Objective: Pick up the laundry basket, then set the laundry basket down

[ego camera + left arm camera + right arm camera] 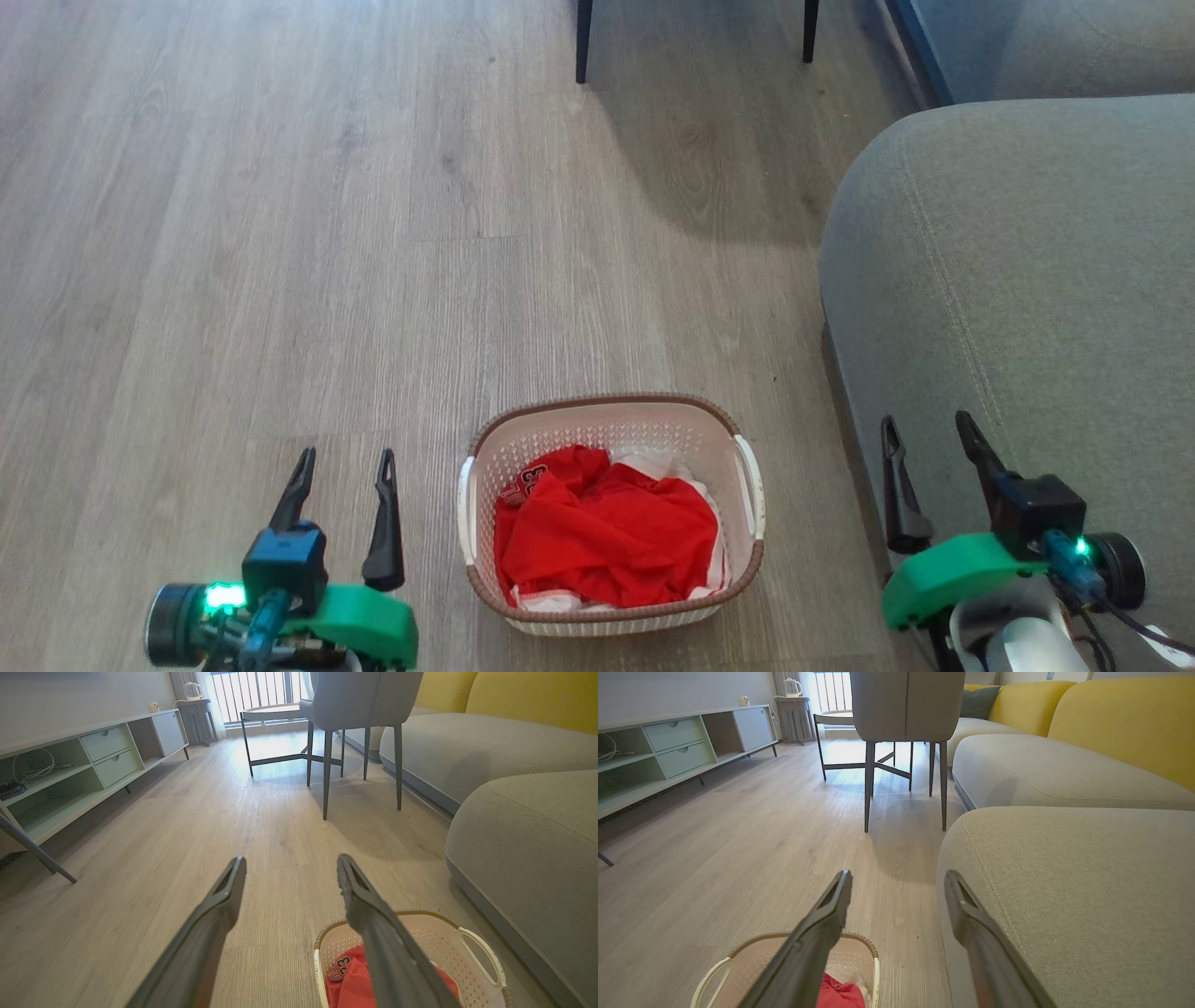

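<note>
While both claws hang with fingers spread and empty, the left gripper [346, 455] stands just to the left of the laundry basket [611, 402], not touching it. The basket rests upright on the wooden floor [280, 233] between the two grippers, nearer the left one, with a crumpled red garment [607, 532] inside. To its right, the right gripper [924, 420], likewise spread wide and holding nothing, lies over the grey sofa [1027, 280] edge, apart from the basket.
</note>
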{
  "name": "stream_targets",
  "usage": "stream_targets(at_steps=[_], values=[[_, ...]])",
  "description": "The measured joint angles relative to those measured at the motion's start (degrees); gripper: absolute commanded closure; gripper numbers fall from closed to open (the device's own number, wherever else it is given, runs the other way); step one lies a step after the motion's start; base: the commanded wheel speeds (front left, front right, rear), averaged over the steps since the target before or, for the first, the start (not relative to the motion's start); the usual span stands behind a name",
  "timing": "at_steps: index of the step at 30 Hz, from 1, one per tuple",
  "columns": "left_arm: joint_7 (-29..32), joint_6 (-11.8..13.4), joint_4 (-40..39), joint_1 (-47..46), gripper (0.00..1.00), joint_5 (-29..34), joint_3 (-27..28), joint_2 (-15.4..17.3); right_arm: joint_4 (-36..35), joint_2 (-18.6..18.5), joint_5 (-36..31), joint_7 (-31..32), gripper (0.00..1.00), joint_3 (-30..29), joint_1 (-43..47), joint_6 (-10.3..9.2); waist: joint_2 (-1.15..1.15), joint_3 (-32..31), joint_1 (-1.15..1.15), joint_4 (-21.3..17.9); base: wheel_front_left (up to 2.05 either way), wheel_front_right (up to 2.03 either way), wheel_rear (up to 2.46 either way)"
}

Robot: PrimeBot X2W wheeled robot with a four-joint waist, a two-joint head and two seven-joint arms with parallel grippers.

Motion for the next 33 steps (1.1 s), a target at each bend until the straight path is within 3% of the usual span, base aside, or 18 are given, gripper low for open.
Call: stream_targets(at_steps=[17, 33], values=[[0.0, -0.42, 1.78, -0.25, 0.0, -0.08, 0.67, -0.85, 3.38, -0.01, -0.21, 0.0, 0.0, 0.37, -0.37, 0.0, 0.0, 2.5, 0.0, 0.41, 0.0, 0.0, 0.0], [-0.08, -0.81, 9.81, -16.36, 0.0, -3.27, 0.07, -1.61, 10.14, -0.32, -2.69, 0.0, 0.0, 0.82, -18.04, 0.0, 0.0, 19.29, 0.01, -0.25, 0.0, 0.0, 0.0]])
